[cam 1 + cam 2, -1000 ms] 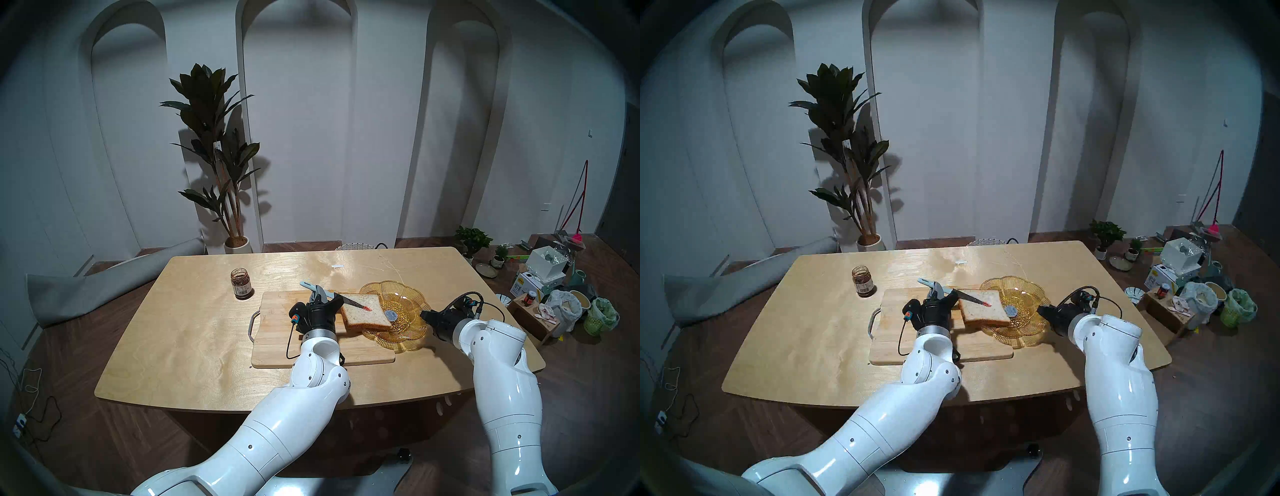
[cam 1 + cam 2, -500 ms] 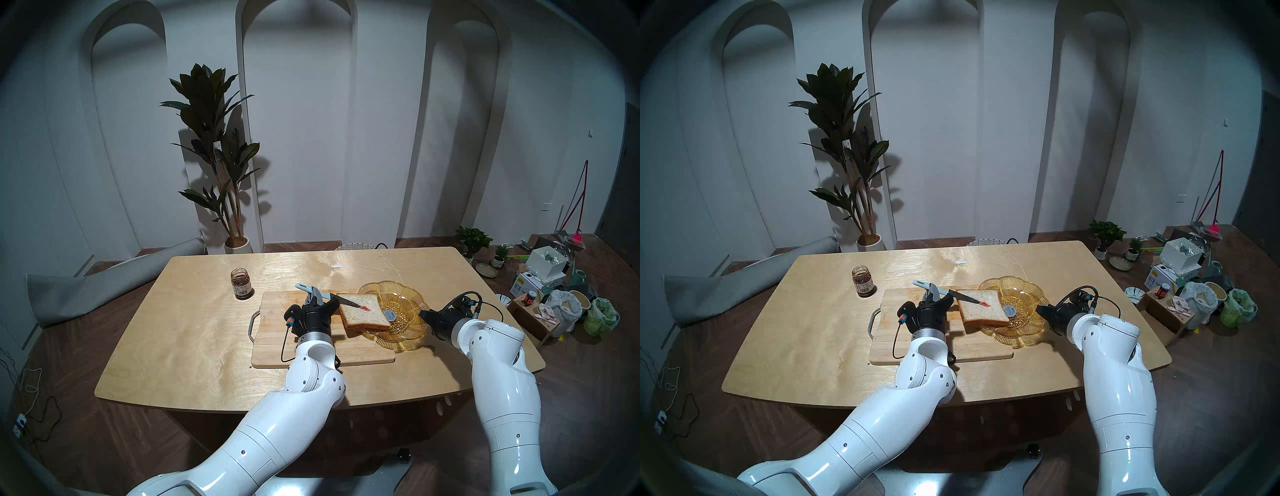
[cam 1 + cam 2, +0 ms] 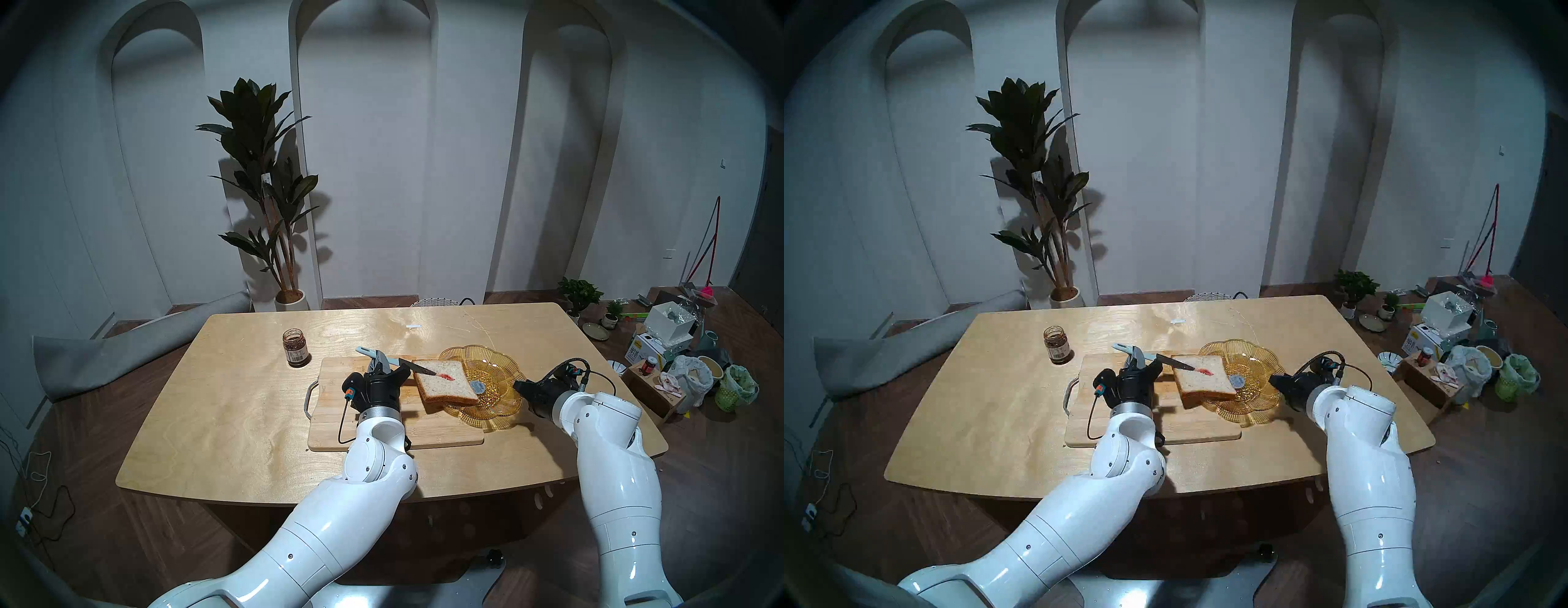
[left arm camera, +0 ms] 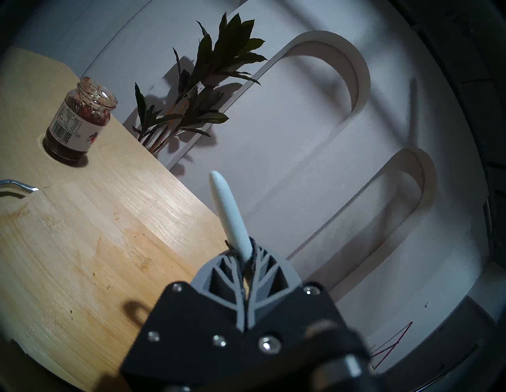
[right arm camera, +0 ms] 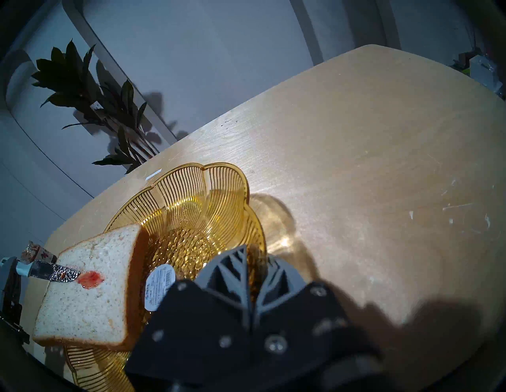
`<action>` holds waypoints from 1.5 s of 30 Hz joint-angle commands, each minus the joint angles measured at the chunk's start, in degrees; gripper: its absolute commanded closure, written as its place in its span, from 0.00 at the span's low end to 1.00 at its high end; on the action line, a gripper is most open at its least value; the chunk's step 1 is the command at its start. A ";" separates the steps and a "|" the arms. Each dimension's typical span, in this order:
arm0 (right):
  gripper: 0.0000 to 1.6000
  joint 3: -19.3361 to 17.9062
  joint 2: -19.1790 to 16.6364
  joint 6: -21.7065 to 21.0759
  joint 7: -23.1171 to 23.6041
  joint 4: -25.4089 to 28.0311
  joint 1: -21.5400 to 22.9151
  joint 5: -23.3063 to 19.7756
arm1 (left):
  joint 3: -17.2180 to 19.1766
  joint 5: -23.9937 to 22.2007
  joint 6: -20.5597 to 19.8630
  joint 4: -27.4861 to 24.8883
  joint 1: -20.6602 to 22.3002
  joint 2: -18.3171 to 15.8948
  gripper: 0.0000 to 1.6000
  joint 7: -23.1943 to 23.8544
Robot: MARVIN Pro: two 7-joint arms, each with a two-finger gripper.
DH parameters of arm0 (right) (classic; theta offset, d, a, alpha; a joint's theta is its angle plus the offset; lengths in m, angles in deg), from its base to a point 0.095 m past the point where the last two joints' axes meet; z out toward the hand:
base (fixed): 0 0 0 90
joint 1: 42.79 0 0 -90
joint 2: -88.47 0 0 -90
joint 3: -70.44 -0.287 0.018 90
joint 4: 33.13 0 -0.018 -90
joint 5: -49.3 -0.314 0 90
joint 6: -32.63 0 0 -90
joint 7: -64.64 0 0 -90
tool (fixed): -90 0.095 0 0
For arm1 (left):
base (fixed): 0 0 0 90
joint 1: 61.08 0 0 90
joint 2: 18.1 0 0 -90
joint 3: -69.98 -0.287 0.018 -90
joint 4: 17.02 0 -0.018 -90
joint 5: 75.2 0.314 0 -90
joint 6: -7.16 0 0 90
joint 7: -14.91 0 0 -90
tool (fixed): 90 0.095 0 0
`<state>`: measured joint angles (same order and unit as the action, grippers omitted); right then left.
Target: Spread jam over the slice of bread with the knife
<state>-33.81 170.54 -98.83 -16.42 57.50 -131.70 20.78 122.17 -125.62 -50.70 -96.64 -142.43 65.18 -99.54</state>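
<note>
Standing at the far left of the pale plywood bench, the small clear glass jar with a paper label is lidless, so the dark reddish-brown jam inside is open to a blade. It is well apart from the work, probably parked there to leave room.

Next comes the rectangular bamboo cutting board with its steel wire handle, grainy and matt, lying flat beneath the left arm. The left hand is clenched on the knife, a small kitchen knife with a smooth pale grey-blue plastic handle and a short dark pointed steel blade; the ribbed grey fingers pinch the handle near its middle, so the butt sticks out behind. The blade slopes down and to the right, its tip on the top face, at the left end of a small, wet, bright red smear.

That thick square slice of white bread, soft-crumbed with a brown crust, lies tilted, its right part propped on the rim of the scalloped, ribbed amber glass dish, its left edge down toward the board. Most of its face is bare, so the spreading has barely begun.

Furthest right, the right hand is clenched on the dish's right rim, seemingly steadying it.
</note>
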 commanded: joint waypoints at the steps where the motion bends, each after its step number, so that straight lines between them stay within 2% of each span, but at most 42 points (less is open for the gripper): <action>1: 1.00 0.11 -0.19 0.55 0.19 0.40 0.39 0.13 | 0.40 0.94 -0.04 -2.54 0.29 -1.01 1.00 -0.36; 31: 1.00 -1.14 -0.23 1.47 1.44 -0.71 0.04 0.24 | -2.85 4.88 -0.13 -12.74 -0.43 -3.81 1.00 -2.37; 39: 1.00 -1.33 -0.10 1.56 1.91 -0.49 -0.34 0.23 | -3.84 5.01 -0.38 -11.73 0.10 -3.18 1.00 -2.29; 45: 1.00 -1.19 0.04 1.51 1.88 -0.45 -0.55 0.46 | -2.87 7.80 2.04 -16.90 -0.43 -5.26 1.00 -2.43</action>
<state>-35.22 170.40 -97.63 -14.46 56.12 -132.00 21.06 118.22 -120.94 -50.92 -108.11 -143.54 61.24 -101.97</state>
